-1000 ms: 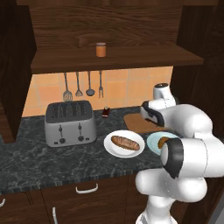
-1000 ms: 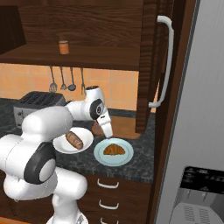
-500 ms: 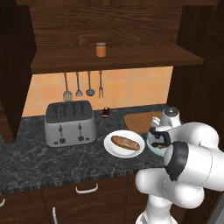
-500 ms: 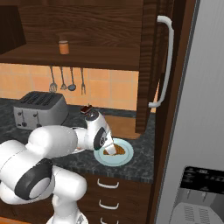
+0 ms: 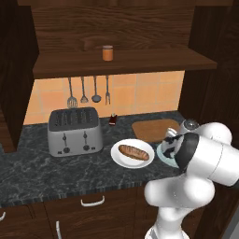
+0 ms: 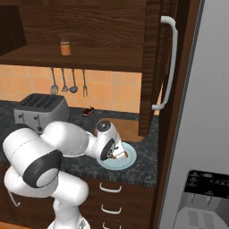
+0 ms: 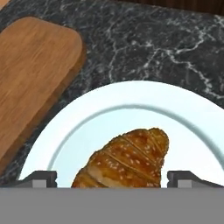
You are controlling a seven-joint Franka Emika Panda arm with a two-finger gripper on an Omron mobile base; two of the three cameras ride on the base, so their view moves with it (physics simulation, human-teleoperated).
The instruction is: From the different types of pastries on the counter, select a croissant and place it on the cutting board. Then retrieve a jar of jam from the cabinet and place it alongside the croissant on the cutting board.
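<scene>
Straddling the croissant [image 7: 127, 159], the tool [image 7: 112, 178] is spread wide with a dark tip on each side of the pastry and nothing gripped yet. Left to right along the worktop [image 5: 28, 170] in the left base view: toaster [image 5: 74, 130] near the left end, small dark slice of cake by the back wall, white plate [image 5: 117, 156] with the long loaf [image 5: 134, 151], then cutting board [image 5: 156, 129] toward the right end, and the light-blue plate [image 5: 163, 154] at the front right, mostly behind the arm. Jar of jam [image 5: 108, 52] sits up on the cabinet shelf [image 5: 116, 65]. Croissant lies on that light-blue plate [image 7: 192, 122], just beside the board's front edge. Judgement: light, flaky, crushes easily, crust not slippery; take it across the thick middle with a gentle squeeze, not at the tapered ends. Hand view gives the tip spacing and the croissant's ridged top, which the base views hide behind the arm; right base view catches just a brown sliver of it on the plate [image 6: 129, 162]; left base view gives the loaf, the jar and the board's bare surface.
</scene>
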